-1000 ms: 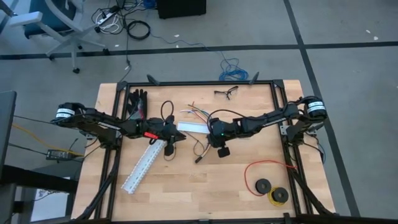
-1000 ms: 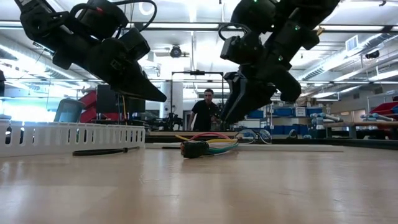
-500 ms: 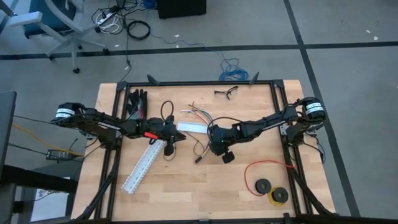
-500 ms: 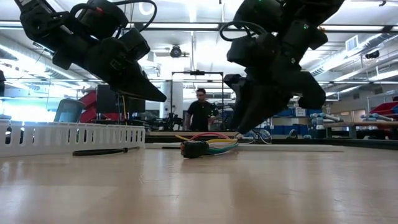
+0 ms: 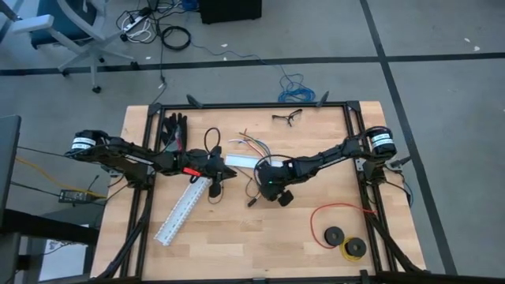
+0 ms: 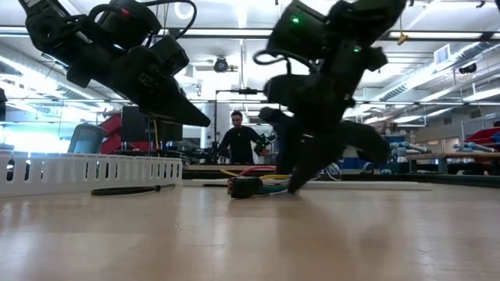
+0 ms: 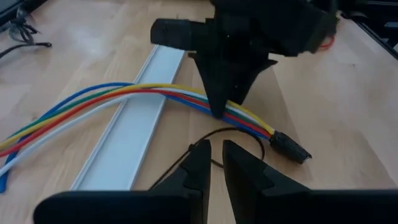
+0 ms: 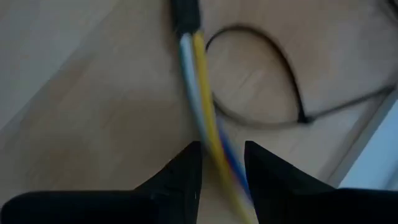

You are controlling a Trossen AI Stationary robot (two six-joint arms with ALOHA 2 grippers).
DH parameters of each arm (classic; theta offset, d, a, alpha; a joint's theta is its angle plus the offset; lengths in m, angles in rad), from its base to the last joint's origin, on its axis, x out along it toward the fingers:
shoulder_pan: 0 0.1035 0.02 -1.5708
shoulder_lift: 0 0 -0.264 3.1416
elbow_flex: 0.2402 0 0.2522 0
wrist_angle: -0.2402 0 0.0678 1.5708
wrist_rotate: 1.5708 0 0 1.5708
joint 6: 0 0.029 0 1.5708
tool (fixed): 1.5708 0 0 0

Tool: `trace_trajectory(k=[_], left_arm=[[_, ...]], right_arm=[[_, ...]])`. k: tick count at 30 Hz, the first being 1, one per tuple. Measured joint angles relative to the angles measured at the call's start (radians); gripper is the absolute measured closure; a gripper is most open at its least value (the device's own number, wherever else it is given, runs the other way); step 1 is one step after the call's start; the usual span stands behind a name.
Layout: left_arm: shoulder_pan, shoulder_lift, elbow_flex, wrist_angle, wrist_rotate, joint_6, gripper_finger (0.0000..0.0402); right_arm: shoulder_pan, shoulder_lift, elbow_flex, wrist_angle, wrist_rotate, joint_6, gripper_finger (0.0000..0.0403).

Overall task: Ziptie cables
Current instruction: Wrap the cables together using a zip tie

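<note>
1. Where the table (image 5: pixel 316 252) runs widest, it carries a white slotted channel (image 5: pixel 183 209) lying diagonally at my left.
2. Cables (image 7: pixel 143 96): one bundle at table centre, long axis running from fanned loose ends at the far side to a dark plug (image 7: pixel 290 147) pointing toward the near edge.
3. Black ziptie loop (image 8: pixel 261 74): flat on the wood, just beside the plug end.
4. My right gripper (image 8: pixel 221 165): down over the bundle, fingers slightly parted, straddling the wires; whether they clamp, I cannot tell.
5. My left gripper (image 7: pixel 213 163): nearly closed, empty, near the loop.
</note>
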Motion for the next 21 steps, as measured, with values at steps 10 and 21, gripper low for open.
trace_trajectory(k=[10, 21], left_arm=[[0.0, 0.0, 0.0, -0.057, -0.019, 0.011, 0.0351], [0.0, 0.0, 0.0, -0.088, -0.105, 0.008, 0.0351]], right_arm=[[-0.002, -0.012, 0.086, -0.206, 0.049, 0.146, 0.0392], [0.058, -0.186, 0.087, -0.353, -0.012, 0.371, 0.04]])
